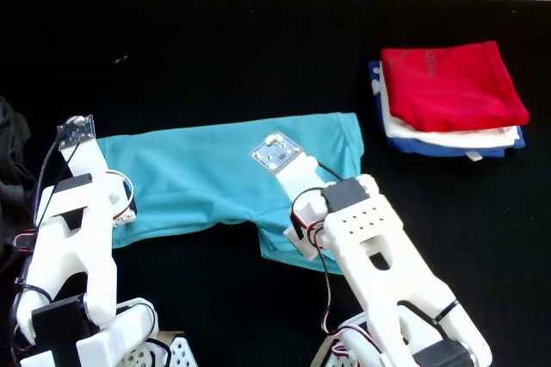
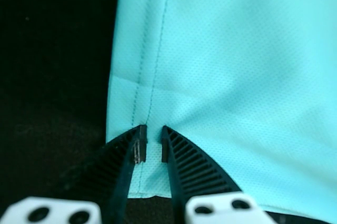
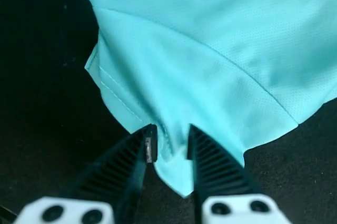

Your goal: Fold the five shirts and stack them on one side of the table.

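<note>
A teal shirt [image 1: 215, 173] lies spread flat across the middle of the black table [image 1: 215, 48]. My left arm [image 1: 82, 212] stands over its left end. There my left gripper [image 2: 151, 142] is pinched on the stitched hem of the teal shirt [image 2: 237, 77], close to a corner. My right arm [image 1: 362, 229] is at the shirt's near edge by the sleeve. My right gripper [image 3: 171, 142] is opening around a bunched tip of the teal shirt [image 3: 221, 50]. At the back right sits a stack of folded shirts: red [image 1: 452, 83] on white [image 1: 448, 136] on blue [image 1: 430, 148].
A dark bundle of cloth [image 1: 10, 156] lies at the table's left edge. Bare black table stretches behind the teal shirt and between it and the stack.
</note>
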Action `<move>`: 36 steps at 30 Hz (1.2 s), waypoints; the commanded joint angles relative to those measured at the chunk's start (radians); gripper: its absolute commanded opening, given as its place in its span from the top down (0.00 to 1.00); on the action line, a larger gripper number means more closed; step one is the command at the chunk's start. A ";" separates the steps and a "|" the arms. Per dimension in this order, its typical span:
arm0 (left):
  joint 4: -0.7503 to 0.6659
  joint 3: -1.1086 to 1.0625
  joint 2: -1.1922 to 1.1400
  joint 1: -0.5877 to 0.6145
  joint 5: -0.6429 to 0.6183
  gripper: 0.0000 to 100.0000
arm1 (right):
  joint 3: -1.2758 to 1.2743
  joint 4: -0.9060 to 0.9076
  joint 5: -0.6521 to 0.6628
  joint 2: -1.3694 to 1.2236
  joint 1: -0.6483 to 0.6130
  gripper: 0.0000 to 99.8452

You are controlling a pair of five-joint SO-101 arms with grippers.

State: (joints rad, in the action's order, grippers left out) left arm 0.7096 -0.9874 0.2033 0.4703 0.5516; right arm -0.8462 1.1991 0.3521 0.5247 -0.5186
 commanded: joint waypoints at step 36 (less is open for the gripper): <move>-0.009 -0.019 -0.005 0.025 -0.011 0.92 | -0.231 -0.288 0.075 -0.252 -0.068 0.87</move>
State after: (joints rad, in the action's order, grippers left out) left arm 0.7096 -0.9874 0.2033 0.4703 0.5516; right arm -1.0902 0.9152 0.4089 0.3360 -0.6015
